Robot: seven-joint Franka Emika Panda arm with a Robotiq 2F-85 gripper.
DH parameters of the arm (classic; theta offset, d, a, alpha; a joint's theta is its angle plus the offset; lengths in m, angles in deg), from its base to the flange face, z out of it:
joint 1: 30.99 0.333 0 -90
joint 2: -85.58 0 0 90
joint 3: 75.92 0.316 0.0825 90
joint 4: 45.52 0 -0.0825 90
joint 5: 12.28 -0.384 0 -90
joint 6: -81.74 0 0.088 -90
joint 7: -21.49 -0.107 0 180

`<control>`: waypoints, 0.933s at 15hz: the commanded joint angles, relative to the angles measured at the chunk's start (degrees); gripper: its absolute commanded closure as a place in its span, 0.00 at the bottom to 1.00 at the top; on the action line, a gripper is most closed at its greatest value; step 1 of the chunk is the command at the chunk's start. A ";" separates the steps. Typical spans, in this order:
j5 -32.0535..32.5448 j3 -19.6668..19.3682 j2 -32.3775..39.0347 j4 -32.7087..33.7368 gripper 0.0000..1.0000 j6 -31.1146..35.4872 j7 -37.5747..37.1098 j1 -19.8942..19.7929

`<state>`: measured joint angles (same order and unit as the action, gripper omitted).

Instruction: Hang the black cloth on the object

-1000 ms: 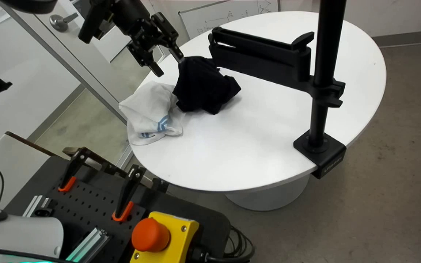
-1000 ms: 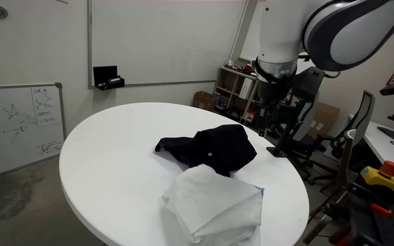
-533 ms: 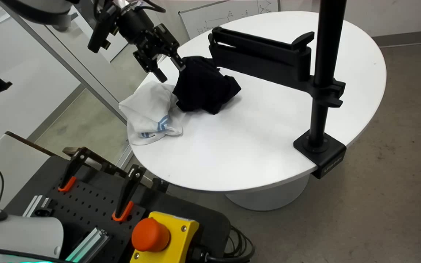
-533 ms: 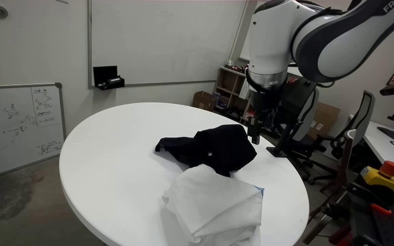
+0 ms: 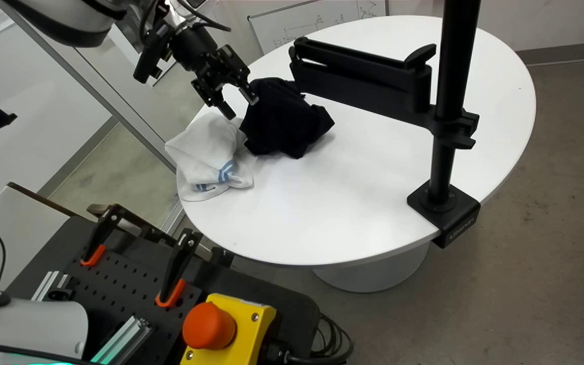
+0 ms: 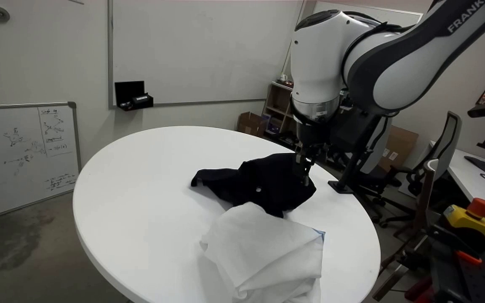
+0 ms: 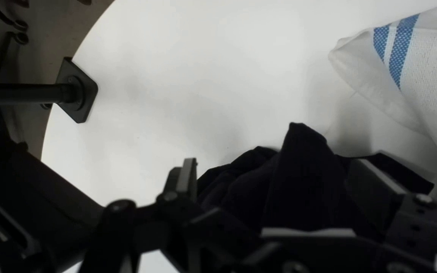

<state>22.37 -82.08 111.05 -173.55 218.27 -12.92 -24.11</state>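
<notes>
Gaping wide, presumably to straddle a fold, the pincer [image 5: 241,106] hovers at the black cloth [image 5: 284,119], bunched on the tabletop [image 5: 332,213] in an exterior view's upper centre, not yet on the stand [image 5: 446,116].

An exterior view looks steeply down past a button [image 5: 209,326] onto the table [image 5: 322,218]; an exterior view faces a whiteboard [image 6: 200,50] across it. The wrist view, nearest, faces down; all share the black cloth [image 7: 305,182].

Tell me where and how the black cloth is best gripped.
Probably pinch the black cloth by its raised fold, from above: the crumpled fabric peaks there, and the wrist view shows that fold between the jaws of the open gripper.
</notes>
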 commanded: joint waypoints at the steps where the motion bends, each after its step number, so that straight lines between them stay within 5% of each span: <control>1: 0.38 -1.37 3.80 3.76 0.01 -0.14 -2.12 2.01; 5: 0.23 -2.09 6.61 6.75 0.08 -0.52 -2.21 2.90; 7: 0.02 -2.44 7.68 7.90 0.33 -0.60 -2.10 3.20; 14: -0.51 -3.13 9.67 9.75 0.87 -1.48 -1.96 4.05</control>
<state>22.31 -84.06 119.31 -165.48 218.03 -13.84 -21.71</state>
